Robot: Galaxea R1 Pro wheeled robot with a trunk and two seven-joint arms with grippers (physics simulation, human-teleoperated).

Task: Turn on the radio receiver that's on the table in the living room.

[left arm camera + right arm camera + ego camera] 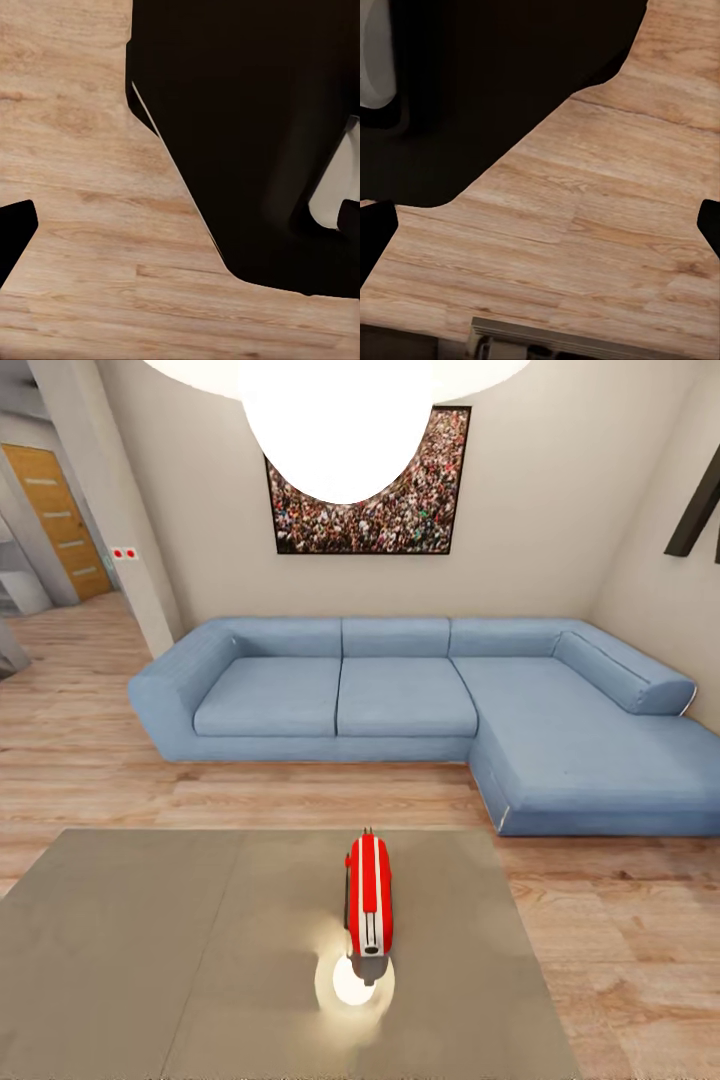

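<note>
Lying on the table (pixel 150 960), radio receiver (pixel 369 895).

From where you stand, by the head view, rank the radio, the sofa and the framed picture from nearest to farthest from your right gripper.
1. The radio receiver, on the table just ahead, slightly right of centre.
2. The blue sofa, beyond the table's far edge.
3. The framed crowd picture, on the wall behind the sofa.
</note>
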